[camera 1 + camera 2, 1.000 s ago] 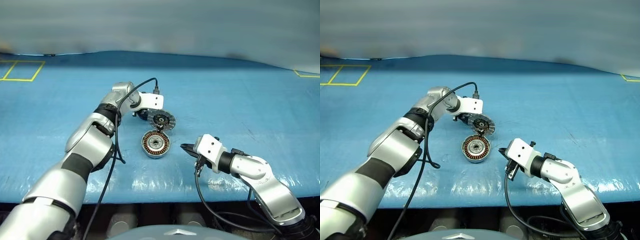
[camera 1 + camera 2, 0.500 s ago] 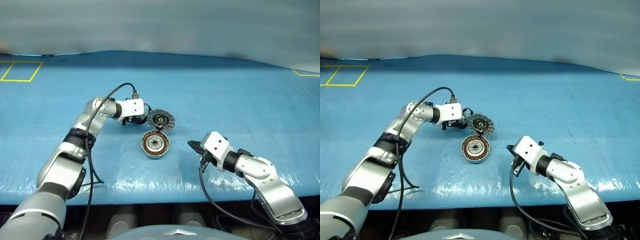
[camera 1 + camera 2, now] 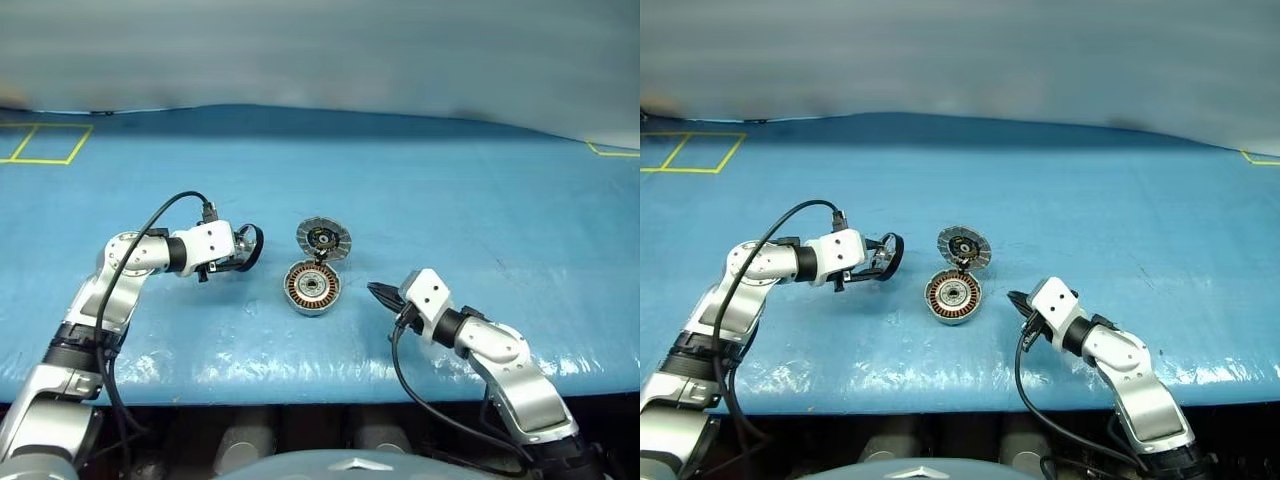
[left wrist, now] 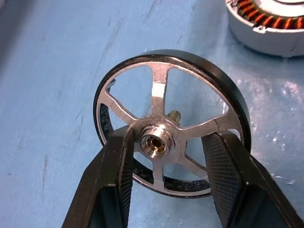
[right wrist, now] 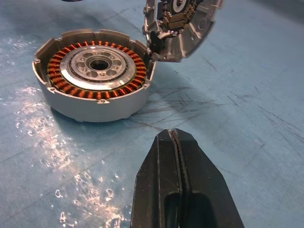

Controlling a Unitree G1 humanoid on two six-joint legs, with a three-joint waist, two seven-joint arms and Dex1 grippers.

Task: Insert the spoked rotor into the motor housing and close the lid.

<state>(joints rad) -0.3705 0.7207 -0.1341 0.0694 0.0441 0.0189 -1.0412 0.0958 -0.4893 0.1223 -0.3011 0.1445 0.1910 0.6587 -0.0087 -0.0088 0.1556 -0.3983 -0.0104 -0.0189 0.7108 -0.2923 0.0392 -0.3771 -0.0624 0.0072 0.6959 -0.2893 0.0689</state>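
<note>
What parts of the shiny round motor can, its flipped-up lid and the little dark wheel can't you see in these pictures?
- Dark spoked rotor: left wrist view, the left gripper's black fingers cover its lower rim; whether it touches the blue table is unclear.
- Round silver motor housing: right wrist view, its own wall hides the far side; left wrist view, the edge cuts it off.
- Grey segmented lid: right wrist view, the top is cut off; outer face turned away.

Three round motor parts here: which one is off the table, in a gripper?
The spoked rotor, held in the left gripper. The motor housing sits on the blue table, its lid propped open behind it.
</note>
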